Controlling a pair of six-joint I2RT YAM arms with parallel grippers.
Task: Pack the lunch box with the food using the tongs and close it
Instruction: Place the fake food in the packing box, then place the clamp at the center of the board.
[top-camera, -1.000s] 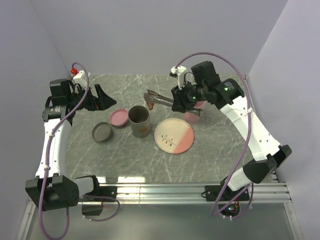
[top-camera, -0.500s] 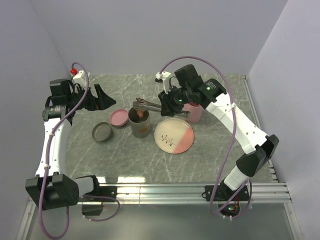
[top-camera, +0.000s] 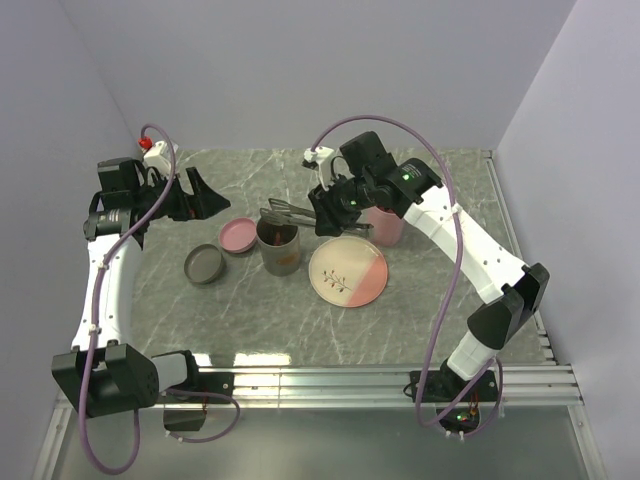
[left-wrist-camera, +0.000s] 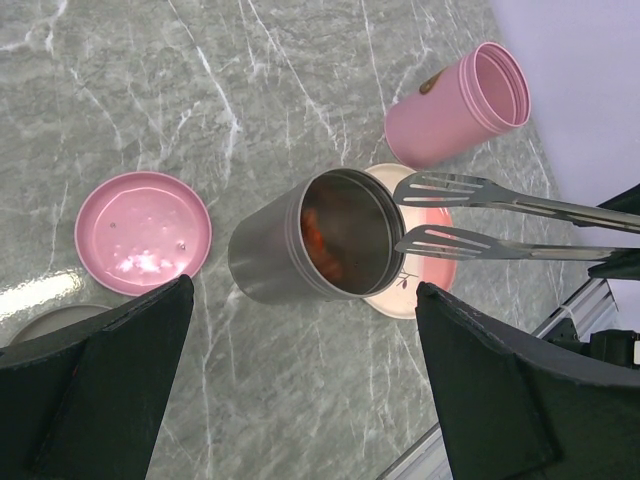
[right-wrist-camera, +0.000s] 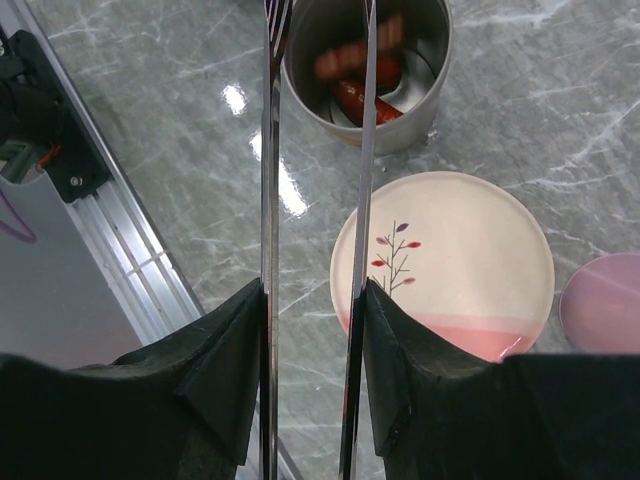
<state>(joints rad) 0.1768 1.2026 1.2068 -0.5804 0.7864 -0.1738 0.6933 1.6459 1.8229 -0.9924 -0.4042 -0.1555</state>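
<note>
— Since the sausages lay inside the steel lunch box, was packing finished?
— Seemingly; the plate was bare. The right gripper clamped the tongs, whose tips stood apart and empty over the box's mouth. The left gripper gaped wide, holding nothing. The lids lay on the worktop, so the box had yet to be closed.

This looks like a robotics lab test cell. Plain pale-lilac walls box in a grey marble-patterned worktop. An aluminium rail edges its near side, carrying a left arm and right arm trailing purple cables.
</note>
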